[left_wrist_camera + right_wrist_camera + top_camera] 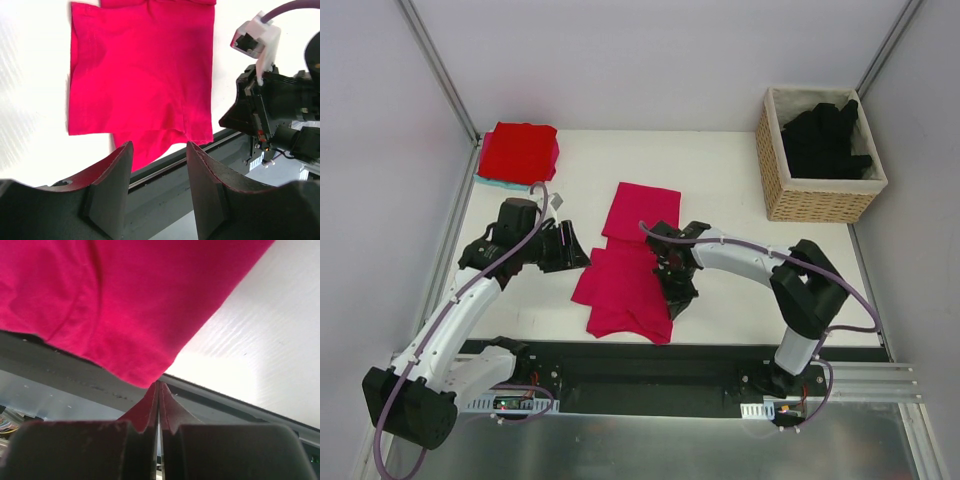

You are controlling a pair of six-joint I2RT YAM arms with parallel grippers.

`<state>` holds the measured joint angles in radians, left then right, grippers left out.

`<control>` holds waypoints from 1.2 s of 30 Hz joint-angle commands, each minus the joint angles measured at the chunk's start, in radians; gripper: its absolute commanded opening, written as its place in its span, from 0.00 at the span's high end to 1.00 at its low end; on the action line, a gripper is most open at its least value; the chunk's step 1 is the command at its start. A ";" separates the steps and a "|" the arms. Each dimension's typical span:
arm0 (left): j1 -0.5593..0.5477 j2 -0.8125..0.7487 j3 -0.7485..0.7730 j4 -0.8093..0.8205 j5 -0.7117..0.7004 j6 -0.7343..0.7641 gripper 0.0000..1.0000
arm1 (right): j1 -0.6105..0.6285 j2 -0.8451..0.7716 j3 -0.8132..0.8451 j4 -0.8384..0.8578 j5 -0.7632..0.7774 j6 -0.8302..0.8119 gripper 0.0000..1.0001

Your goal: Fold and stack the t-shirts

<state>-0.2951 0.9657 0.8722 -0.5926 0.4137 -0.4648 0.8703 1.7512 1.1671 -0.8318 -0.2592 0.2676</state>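
A magenta-pink t-shirt (625, 280) (140, 75) (100, 300) lies partly folded in the middle of the table, its lower hem at the near edge. My right gripper (672, 305) (158, 385) is at the shirt's lower right edge, shut, with nothing held in its tips. My left gripper (578, 250) (160, 147) hovers just left of the shirt, open, with nothing between its fingers. A folded red t-shirt (518, 150) sits at the back left. Black t-shirts (825, 140) fill the basket.
The wicker basket (820, 200) stands at the back right corner. A teal cloth (495, 183) shows under the red shirt. The dark mounting rail (650, 365) runs along the near table edge. The right arm (280, 110) shows in the left wrist view.
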 commanded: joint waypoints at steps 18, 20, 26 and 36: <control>-0.006 0.028 0.005 -0.006 -0.089 -0.038 0.55 | 0.102 -0.174 -0.230 0.368 0.253 0.018 0.99; -0.006 0.036 0.007 -0.004 -0.082 -0.041 0.55 | 0.105 -0.188 -0.271 0.453 0.294 0.018 0.99; -0.006 0.044 0.027 -0.006 -0.075 -0.040 0.58 | 0.124 -0.246 -0.236 0.412 0.339 0.015 0.99; -0.006 0.088 0.037 -0.006 -0.073 -0.043 0.62 | 0.176 -0.285 -0.170 0.302 0.376 0.036 0.99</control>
<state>-0.2951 1.0424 0.8688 -0.6064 0.3321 -0.4923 1.0439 1.4685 0.9981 -0.5282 0.1162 0.2871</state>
